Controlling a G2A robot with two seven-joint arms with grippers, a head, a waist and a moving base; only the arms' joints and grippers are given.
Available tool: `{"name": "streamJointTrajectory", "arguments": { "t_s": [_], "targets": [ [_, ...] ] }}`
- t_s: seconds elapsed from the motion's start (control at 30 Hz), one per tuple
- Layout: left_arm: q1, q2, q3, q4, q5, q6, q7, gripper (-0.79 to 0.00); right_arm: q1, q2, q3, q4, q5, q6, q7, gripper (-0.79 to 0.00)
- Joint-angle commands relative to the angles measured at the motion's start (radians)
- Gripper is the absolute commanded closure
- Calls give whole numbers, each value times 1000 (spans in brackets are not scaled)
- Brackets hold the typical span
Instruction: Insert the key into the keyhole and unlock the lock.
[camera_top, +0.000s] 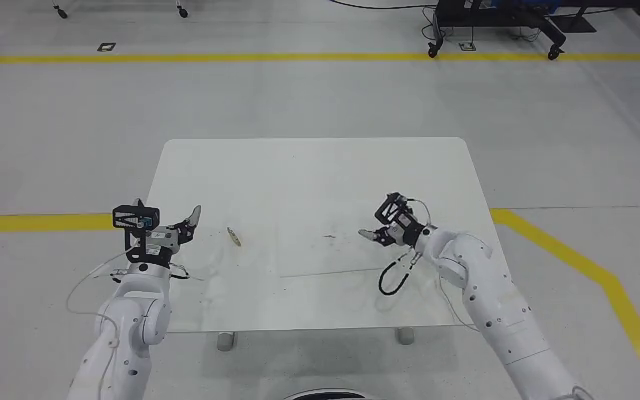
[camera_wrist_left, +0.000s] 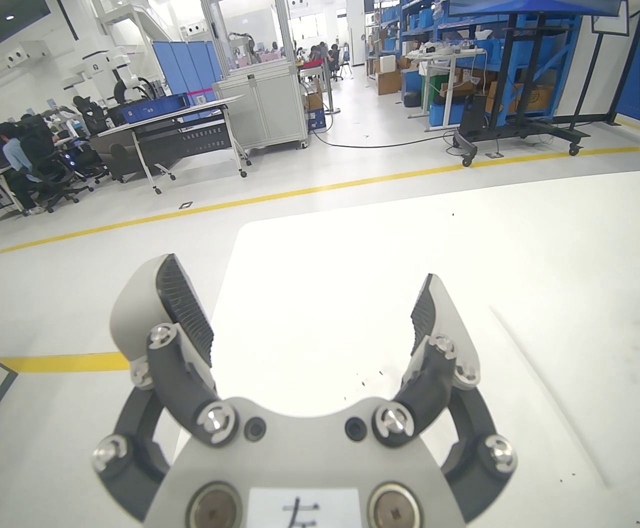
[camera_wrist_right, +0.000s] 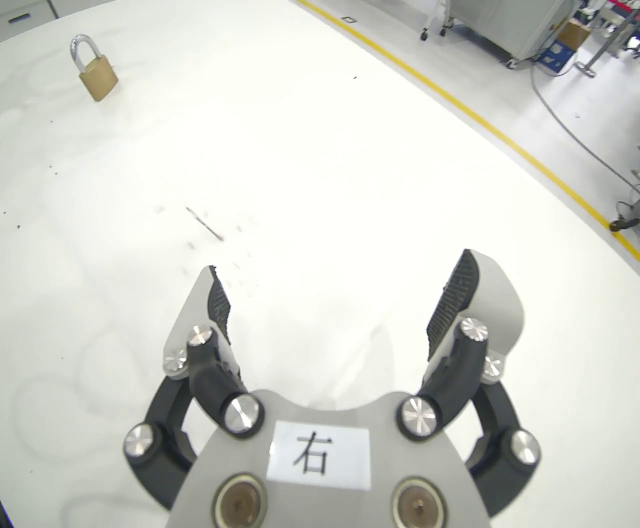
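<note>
A brass padlock (camera_wrist_right: 98, 76) with a silver shackle lies on the white table (camera_top: 310, 170); in the top view the padlock (camera_top: 234, 236) is left of centre. A thin, dark sliver that looks like the key (camera_wrist_right: 204, 223) lies flat a short way in front of my right gripper (camera_wrist_right: 340, 265), and in the top view the key (camera_top: 328, 236) is a faint mark. The right gripper (camera_top: 372, 236) is open and holds nothing. My left gripper (camera_wrist_left: 300, 285) hangs open and empty at the table's left edge, and from above the left gripper (camera_top: 190, 218) is left of the padlock.
A black cable (camera_top: 393, 276) hangs in a loop from the right arm's wrist. Small dark specks dot the tabletop. Yellow floor tape (camera_top: 300, 57) runs beyond the far edge, with wheeled stands behind it.
</note>
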Motion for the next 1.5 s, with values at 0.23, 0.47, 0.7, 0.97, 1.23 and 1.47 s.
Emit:
{"name": "streamJointTrajectory", "arguments": {
  "t_s": [0.23, 0.47, 0.7, 0.97, 1.23, 1.47],
  "targets": [
    [0, 0, 0, 0, 0, 0, 0, -785, 93, -14, -61, 125, 51, -47, 41, -785],
    [0, 0, 0, 0, 0, 0, 0, -785, 138, -30, -130, 166, 31, -39, 20, -708],
    [0, 0, 0, 0, 0, 0, 0, -785, 197, -41, -159, 214, 83, -79, 50, -354],
    [0, 0, 0, 0, 0, 0, 0, -785, 259, -55, -226, 245, 116, -188, 93, -345],
    [0, 0, 0, 0, 0, 0, 0, -785, 295, -62, -280, 256, 84, -266, 92, -332],
    [0, 0, 0, 0, 0, 0, 0, -785, 318, -67, -319, 253, 45, -296, 88, -302]
  ]
}}
